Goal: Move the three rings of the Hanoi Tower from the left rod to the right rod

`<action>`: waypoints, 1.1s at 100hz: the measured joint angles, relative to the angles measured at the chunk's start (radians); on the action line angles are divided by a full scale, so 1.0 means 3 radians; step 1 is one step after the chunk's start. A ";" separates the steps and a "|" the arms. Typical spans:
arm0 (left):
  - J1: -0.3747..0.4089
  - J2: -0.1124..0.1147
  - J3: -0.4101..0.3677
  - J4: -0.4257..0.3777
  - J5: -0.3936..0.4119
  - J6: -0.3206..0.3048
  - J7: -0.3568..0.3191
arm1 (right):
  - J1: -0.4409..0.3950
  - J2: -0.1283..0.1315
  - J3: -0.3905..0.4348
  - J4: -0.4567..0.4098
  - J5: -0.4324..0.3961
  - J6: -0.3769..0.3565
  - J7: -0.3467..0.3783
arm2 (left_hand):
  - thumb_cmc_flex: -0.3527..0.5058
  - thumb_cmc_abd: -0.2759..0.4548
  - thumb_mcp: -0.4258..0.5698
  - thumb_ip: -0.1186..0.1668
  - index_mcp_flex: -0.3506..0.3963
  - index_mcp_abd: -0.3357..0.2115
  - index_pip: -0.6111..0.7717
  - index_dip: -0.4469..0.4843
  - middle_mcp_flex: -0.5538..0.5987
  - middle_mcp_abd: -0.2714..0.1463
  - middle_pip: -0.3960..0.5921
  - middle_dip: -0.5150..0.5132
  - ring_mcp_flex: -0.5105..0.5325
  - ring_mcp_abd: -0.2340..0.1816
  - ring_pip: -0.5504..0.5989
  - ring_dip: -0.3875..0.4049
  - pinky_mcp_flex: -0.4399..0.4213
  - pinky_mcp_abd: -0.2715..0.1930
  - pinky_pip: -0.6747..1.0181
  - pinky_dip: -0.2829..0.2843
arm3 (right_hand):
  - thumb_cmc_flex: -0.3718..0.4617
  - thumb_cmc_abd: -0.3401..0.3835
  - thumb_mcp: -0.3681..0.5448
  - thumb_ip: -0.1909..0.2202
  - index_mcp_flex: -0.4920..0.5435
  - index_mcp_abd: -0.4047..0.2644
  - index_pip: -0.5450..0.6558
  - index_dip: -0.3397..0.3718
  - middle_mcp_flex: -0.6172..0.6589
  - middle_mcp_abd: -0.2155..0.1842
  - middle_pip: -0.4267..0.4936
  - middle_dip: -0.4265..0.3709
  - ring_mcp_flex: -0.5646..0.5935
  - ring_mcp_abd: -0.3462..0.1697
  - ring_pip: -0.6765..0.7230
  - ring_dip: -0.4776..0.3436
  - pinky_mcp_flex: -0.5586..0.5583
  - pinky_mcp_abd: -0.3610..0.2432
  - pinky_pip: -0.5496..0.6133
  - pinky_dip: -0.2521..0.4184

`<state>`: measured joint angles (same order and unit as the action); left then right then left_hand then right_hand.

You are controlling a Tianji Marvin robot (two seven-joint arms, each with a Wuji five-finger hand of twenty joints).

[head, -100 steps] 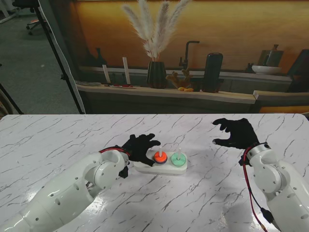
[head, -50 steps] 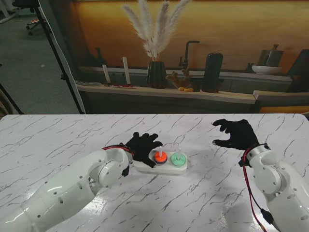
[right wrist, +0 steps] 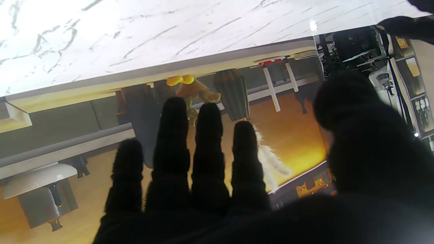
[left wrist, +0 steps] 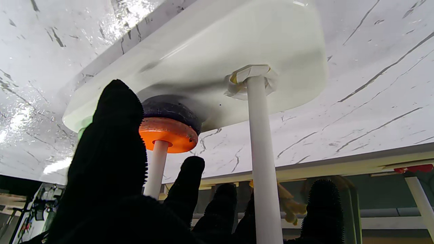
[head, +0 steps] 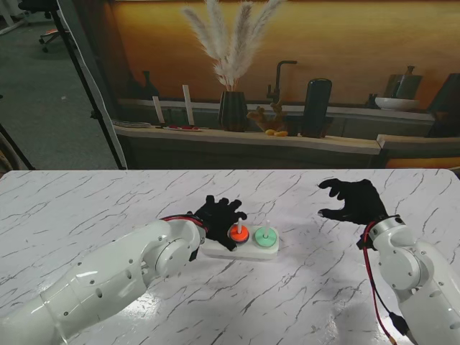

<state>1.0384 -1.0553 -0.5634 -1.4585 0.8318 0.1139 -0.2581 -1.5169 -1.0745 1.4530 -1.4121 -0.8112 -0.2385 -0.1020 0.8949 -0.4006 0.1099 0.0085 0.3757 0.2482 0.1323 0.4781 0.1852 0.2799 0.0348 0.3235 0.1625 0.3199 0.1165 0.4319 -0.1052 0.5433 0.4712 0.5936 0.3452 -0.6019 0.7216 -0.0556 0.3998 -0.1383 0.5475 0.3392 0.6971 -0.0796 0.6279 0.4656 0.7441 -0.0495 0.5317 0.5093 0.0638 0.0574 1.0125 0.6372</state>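
Note:
The white Hanoi base (head: 248, 251) lies mid-table. An orange ring (head: 238, 233) sits on the middle rod over a dark purple ring (left wrist: 173, 110). A green ring (head: 265, 237) sits on the right rod. My left hand (head: 218, 218), in a black glove, hovers over the base's left end with its fingers apart, and it holds nothing. In the left wrist view a bare white rod (left wrist: 261, 152) rises between the fingers, and the thumb (left wrist: 112, 152) is beside the orange ring (left wrist: 168, 134). My right hand (head: 352, 201) floats open to the right of the tower.
The marble table (head: 323, 295) stretches wide on both sides of the tower. Behind its far edge runs a counter with a dark vase (head: 232, 110) of pampas grass and a tap. A red cable (head: 370, 273) runs along my right forearm.
My left hand has slid right, further over the base's left end and closer to the orange ring. The right hand has barely shifted. The rings stay put.

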 measured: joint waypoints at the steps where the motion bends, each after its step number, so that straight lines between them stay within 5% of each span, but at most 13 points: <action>1: -0.0006 -0.0001 0.0008 0.0005 0.0003 0.0003 0.0001 | 0.0000 0.0000 0.0000 0.0000 0.0000 0.0000 0.0000 | 0.0000 0.0000 0.0000 0.0000 0.0012 0.0000 0.0007 0.0001 0.0000 0.0000 0.0000 0.0000 0.0000 0.0000 0.0000 0.0000 0.0000 0.0000 0.0000 0.0000 | 0.0000 0.0000 0.0000 0.0000 0.0000 0.0000 0.0000 0.0000 0.0000 0.0000 0.0000 0.0000 0.0000 0.0000 0.0000 0.0000 0.0000 0.0000 0.0000 0.0000; 38: -0.0100 -0.0042 0.0131 0.0140 -0.0022 0.0037 0.0070 | -0.0016 -0.0001 0.0014 0.0000 0.0015 0.0000 0.0009 | 0.0089 0.0072 -0.0005 0.0000 0.0068 0.0001 0.0039 0.0045 0.0044 -0.0003 0.0019 0.0000 0.0008 -0.0001 0.0002 0.0000 0.0038 -0.0001 0.0000 0.0048 | 0.0000 0.0000 0.0000 0.0000 0.0000 0.0000 0.0000 0.0000 0.0000 0.0000 0.0000 0.0000 0.0000 0.0000 0.0000 0.0000 0.0000 0.0000 0.0000 0.0000; 53: -0.0088 -0.0069 0.0133 0.0194 0.0012 0.0051 0.0258 | -0.0021 -0.0001 0.0014 0.0000 0.0017 0.0000 0.0016 | 0.0262 0.0122 -0.0135 -0.0007 0.0179 0.0001 0.0149 0.0102 0.0215 -0.0024 0.0052 0.0005 0.0178 -0.0007 0.0104 0.0081 0.0086 -0.0003 0.0170 0.0137 | 0.0000 0.0000 0.0000 0.0000 0.0000 0.0000 0.0000 0.0000 0.0001 0.0000 0.0000 0.0000 0.0000 0.0000 0.0000 0.0000 0.0000 0.0000 0.0000 0.0000; 79: -0.0043 -0.0088 0.0107 0.0207 0.0029 0.0077 0.0305 | -0.0023 0.0000 0.0011 0.0000 0.0017 0.0000 0.0017 | 0.0411 0.0161 -0.0292 -0.0012 0.0456 -0.0155 0.0477 0.0291 0.0407 -0.0051 0.0113 0.0047 0.0217 -0.0024 0.0175 0.0144 0.0091 -0.0006 0.0361 0.0140 | 0.0000 0.0000 0.0000 0.0000 0.0000 0.0000 0.0000 0.0000 0.0001 0.0000 0.0000 0.0000 0.0000 0.0000 0.0000 0.0000 0.0000 0.0000 0.0000 0.0000; 110: -0.0005 -0.0098 0.0055 0.0214 -0.0022 0.0073 0.0325 | -0.0022 0.0001 -0.0005 0.0005 0.0011 0.0003 0.0022 | 0.0441 0.0278 -0.0389 -0.0013 0.0485 -0.0212 0.0646 0.0376 0.0436 -0.0059 0.0113 0.0047 0.0217 -0.0026 0.0175 0.0144 0.0091 -0.0007 0.0363 0.0140 | 0.0000 0.0000 0.0000 0.0000 0.0000 0.0000 0.0000 0.0000 0.0001 0.0000 0.0000 0.0000 0.0000 0.0000 0.0000 0.0000 0.0000 0.0000 0.0000 0.0000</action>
<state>1.0369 -1.0846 -0.5470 -1.3943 0.8253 0.1357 -0.1607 -1.5234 -1.0741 1.4516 -1.4107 -0.8078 -0.2375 -0.0954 1.0272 -0.3170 -0.0069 0.0047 0.5210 0.1847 0.3263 0.5908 0.3161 0.2621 0.0687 0.3377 0.2277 0.3122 0.1691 0.4752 -0.0779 0.5413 0.5802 0.6357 0.3452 -0.6019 0.7216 -0.0556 0.3998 -0.1383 0.5475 0.3392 0.6974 -0.0797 0.6279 0.4656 0.7441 -0.0495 0.5317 0.5093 0.0638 0.0574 1.0125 0.6372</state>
